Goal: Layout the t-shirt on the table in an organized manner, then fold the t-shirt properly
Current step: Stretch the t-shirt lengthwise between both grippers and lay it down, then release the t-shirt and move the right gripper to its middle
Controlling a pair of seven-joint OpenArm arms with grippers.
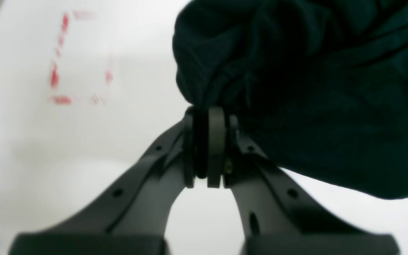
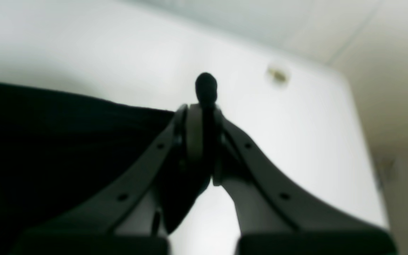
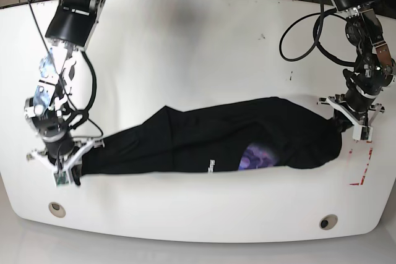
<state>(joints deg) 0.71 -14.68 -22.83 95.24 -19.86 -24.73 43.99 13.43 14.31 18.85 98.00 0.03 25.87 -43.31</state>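
Pinching black cloth between closed pads, the left end effector [image 1: 207,148] is gripping 1 end of the t-shirt [image 3: 210,143], whose bunched fabric is spreading up and to its right in the wrist view. The right end effector [image 2: 204,141] is clamping the other end just as tightly, a small nub of cloth poking out past its tips. Between the 2 end effectors the t-shirt is lying stretched in a long band across the table [image 3: 185,47], a purple patch [image 3: 258,156] showing. A red tape rectangle [image 3: 362,165] is sitting just beside the left end effector.
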